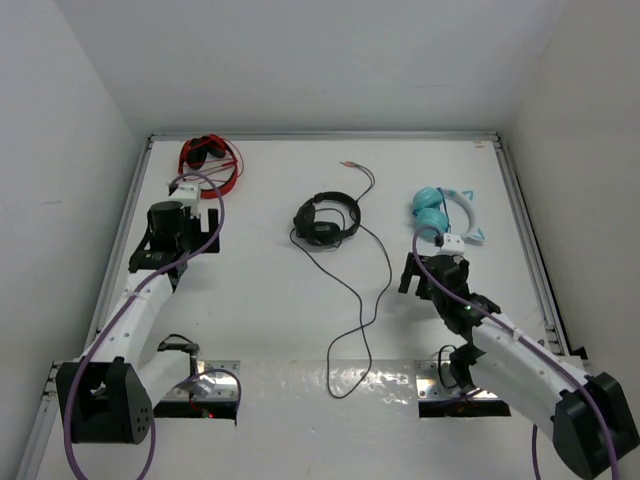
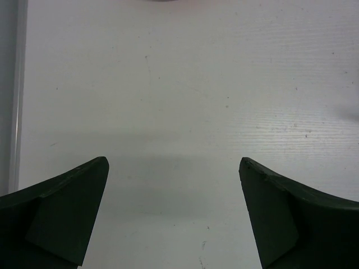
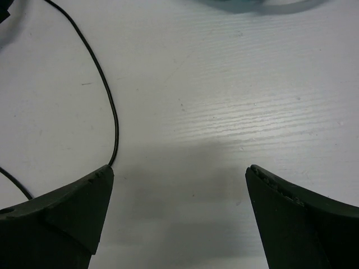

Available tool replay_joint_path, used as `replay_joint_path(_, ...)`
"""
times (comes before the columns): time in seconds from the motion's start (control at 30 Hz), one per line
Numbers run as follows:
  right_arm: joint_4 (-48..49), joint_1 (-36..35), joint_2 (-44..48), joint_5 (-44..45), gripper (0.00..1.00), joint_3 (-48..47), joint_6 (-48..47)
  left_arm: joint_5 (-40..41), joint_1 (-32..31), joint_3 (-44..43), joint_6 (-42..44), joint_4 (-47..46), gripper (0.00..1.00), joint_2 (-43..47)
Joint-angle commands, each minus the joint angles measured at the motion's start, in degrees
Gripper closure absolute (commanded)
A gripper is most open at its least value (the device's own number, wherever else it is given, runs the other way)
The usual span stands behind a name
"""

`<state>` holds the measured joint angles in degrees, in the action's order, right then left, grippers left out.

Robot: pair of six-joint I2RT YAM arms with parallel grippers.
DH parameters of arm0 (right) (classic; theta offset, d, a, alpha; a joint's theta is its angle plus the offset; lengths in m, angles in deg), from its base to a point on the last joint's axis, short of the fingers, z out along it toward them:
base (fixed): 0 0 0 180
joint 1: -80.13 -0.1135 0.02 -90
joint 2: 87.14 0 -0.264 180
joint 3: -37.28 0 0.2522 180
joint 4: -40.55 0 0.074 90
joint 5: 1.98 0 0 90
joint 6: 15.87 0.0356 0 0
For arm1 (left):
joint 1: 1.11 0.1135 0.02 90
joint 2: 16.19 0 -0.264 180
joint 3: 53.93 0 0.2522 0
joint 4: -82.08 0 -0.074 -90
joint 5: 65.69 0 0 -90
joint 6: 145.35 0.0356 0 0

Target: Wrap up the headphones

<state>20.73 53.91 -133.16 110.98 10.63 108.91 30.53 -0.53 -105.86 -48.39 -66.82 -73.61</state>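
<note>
The black headphones (image 1: 326,219) lie on the white bench (image 1: 270,320) in its middle, toward the far side, with the headband arched over the two ear cups. Their thin dark cable (image 1: 365,300) is unwound: it trails from the cups toward the near edge in loose bends and turns back in a loop between the arm bases, while another stretch runs to the far side, where the plug end lies on the bench.

The left hand (image 2: 176,216) is spread wide, with bare bench between its two dark fingers (image 2: 67,216) and nothing gripped. In the top view it sits well to the left of the black headphones, just on the near side of the red headphones (image 1: 210,160) in the far left corner.

The right hand (image 3: 176,218) is also spread and holds nothing. In its wrist view the cable curves down from the upper left and disappears behind the tip of the finger on that side; whether they touch cannot be told. From above, this hand is to the right of the cable's middle stretch, near the light blue cat-ear headphones (image 1: 445,213) beyond it
</note>
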Motion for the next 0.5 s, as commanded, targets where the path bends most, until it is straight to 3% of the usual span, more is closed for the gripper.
replay_joint_path(0.0,-0.6,0.2,-1.9,0.2,0.01,-6.5,-2.4,2.8,0.0,-0.6,-0.9,-2.2,0.00,0.6)
replay_joint_path(0.07,-2.9,0.2,-7.4,0.0,0.07,-14.0,-4.0,0.8,-0.1,-2.6,3.0,-0.5,0.00,0.0)
replay_joint_path(0.13,-6.3,0.2,-13.5,-4.9,0.32,-21.3,-7.4,-4.2,-0.1,-4.8,9.8,1.5,0.00,-1.0)
replay_joint_path(0.2,-10.3,0.3,-24.3,-9.7,0.43,-33.8,-8.2,-12.3,-0.1,-9.0,16.6,5.1,0.05,-3.0)
replay_joint_path(0.23,-11.0,0.5,-28.0,-11.0,0.43,-38.0,-7.9,-14.5,-0.1,-10.5,17.6,6.4,0.07,-3.8)
replay_joint_path(0.27,-11.1,0.9,-34.6,-12.5,0.27,-44.8,-7.5,-16.1,-0.1,-13.1,18.2,7.9,0.08,-5.4)
replay_joint_path(0.33,-8.6,1.5,-40.7,-16.8,0.10,-49.8,-6.7,-19.0,-0.1,-15.5,17.7,8.9,0.12,-7.0)
replay_joint_path(0.37,-8.1,1.5,-43.7,-17.8,0.05,-54.7,-6.7,-19.4,-0.1,-16.4,17.0,9.5,0.12,-8.3)
replay_joint_path(0.47,-10.3,1.5,-55.8,-19.6,0.06,-65.0,-5.7,-18.7,0.0,-18.1,13.9,9.4,0.14,-8.9)
